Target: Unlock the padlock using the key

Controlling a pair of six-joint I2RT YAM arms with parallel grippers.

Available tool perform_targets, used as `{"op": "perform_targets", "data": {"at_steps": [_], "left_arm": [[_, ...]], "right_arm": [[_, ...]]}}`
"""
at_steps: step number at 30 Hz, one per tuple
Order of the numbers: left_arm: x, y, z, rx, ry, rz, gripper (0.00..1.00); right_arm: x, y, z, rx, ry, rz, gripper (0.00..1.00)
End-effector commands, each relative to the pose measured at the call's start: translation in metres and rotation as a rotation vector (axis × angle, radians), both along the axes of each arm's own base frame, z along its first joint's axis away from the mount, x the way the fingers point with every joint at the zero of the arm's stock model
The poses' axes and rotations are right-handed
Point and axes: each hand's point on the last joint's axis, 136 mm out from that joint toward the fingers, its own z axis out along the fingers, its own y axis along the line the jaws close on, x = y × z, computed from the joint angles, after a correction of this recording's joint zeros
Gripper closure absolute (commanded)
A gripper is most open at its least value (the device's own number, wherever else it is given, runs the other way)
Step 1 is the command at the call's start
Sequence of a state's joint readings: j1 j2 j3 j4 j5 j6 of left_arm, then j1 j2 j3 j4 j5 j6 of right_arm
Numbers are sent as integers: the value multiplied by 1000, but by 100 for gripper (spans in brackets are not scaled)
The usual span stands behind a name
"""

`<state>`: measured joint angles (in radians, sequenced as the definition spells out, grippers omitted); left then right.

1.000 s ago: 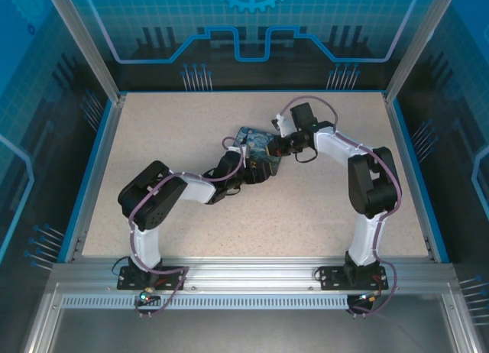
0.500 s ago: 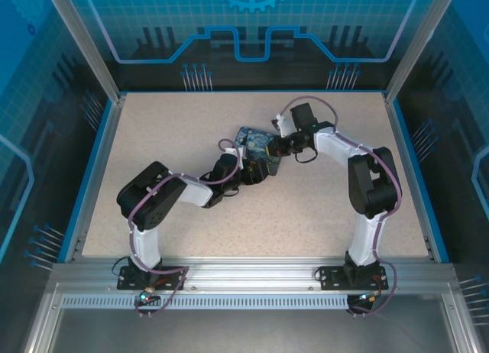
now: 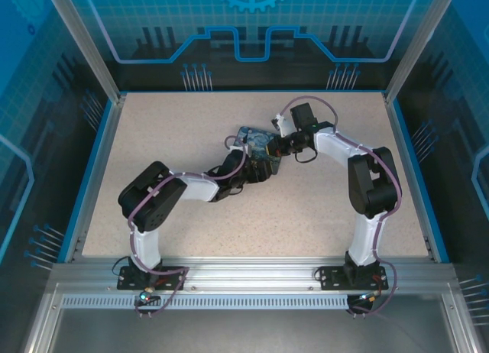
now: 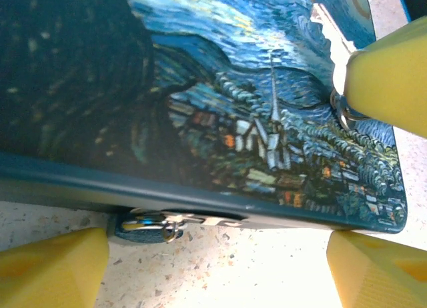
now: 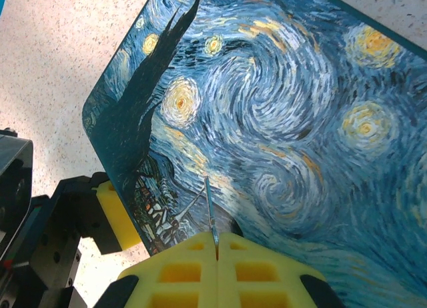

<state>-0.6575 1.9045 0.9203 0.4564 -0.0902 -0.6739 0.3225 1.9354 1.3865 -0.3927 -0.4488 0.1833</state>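
A flat rectangular box (image 3: 256, 141) painted with blue-and-yellow night-sky swirls lies closed on a speckled beige table (image 3: 168, 139), and two robot arms meet over it. The right gripper (image 5: 217, 249) has its yellow foam pads pressed together on a thin silvery metal key (image 5: 209, 205). The key's blade pokes out over the painted lid, near the corner of the picture that shows a village. The left gripper (image 4: 215, 271) sits low at the box's side wall, its two yellow pads (image 4: 53, 268) spread wide with nothing between them. Just ahead of it, a small silvery metal padlock (image 4: 148, 223) hangs at the foot of that side wall, close above the table. The key is in hand, then, but it is over the lid and apart from the padlock. By my reading, nothing has entered the keyhole yet. What is left is to bring the key down to the padlock, perhaps with the left gripper steadying it, then push the key in, turn it and free the shackle. Because the box is shut, whatever it holds is hidden.
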Motion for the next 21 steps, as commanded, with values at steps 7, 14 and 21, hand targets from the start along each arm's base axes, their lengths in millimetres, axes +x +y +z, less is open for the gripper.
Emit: {"op": "perform_targets", "data": {"at_steps": [7,14,21], "left_arm": [[-3,35,-13,256,33,82,28],[4,31,-13,358,24,68,32],[13,23,-10,413,-92,40,30]], "right_arm": [[-38,-9,-51,-108,183,7,100],[-30,-4,-30,-35,124,-11,100],[-31,-5,-4,1,43,-24,100]]}}
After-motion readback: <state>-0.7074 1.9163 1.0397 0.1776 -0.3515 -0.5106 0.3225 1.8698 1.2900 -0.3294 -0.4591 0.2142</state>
